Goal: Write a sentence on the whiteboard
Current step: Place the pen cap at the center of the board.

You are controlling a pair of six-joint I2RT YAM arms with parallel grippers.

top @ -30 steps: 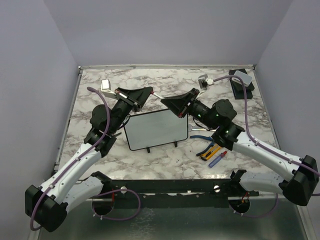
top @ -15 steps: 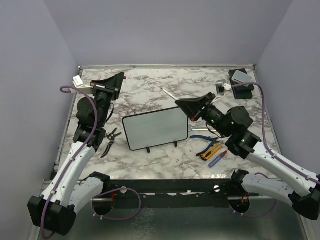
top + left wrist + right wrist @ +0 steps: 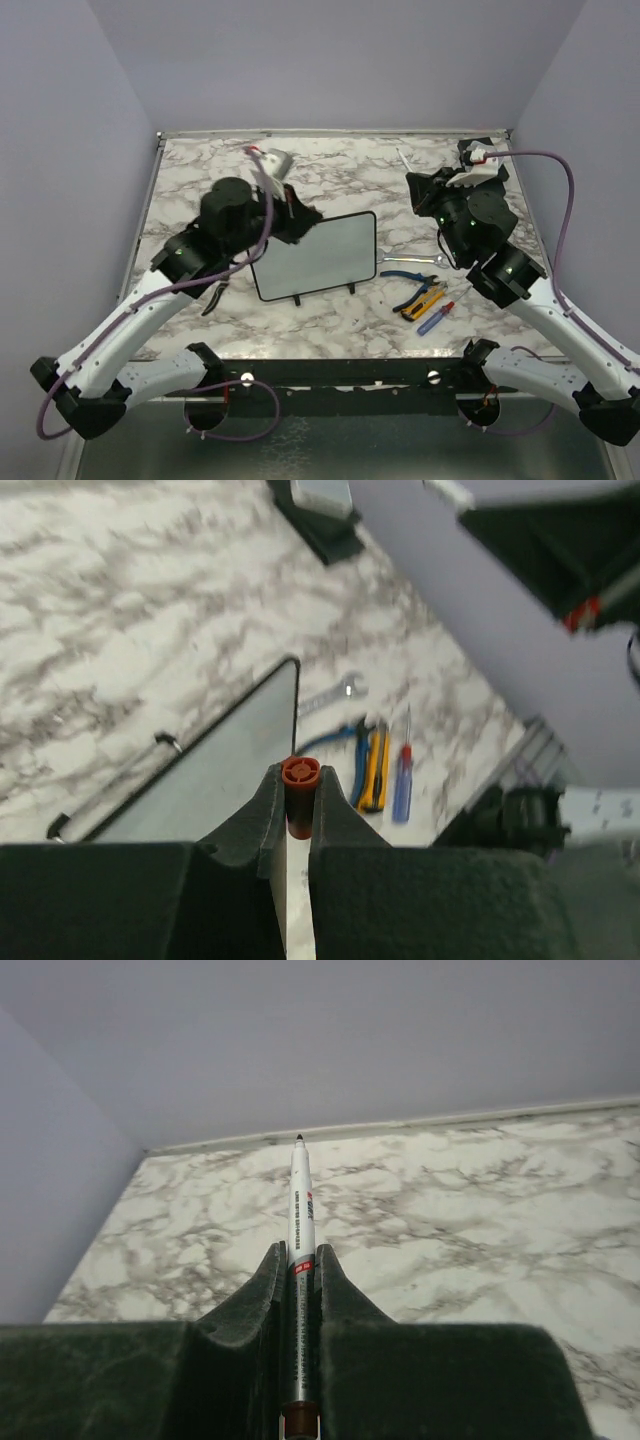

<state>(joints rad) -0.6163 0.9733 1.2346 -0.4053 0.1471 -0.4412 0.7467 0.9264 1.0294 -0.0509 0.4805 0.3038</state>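
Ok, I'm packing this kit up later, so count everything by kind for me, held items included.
whiteboard: 1
marker: 1
red marker cap: 1
pliers: 2 (blue-handled pair, black-handled pair)
wrench: 1
utility knife: 1
screwdriver: 1
black block, possibly an eraser: 1
Total: 9

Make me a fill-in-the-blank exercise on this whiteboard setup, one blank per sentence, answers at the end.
1. The right gripper is shut on the marker, whose cap is ___ (on or off).
2. The left gripper is shut on a ___ cap.
3. The whiteboard carries ___ writing.
4. In the top view, the screwdriver lies to the ___ of the whiteboard.

Missing words: off; red; no; right.
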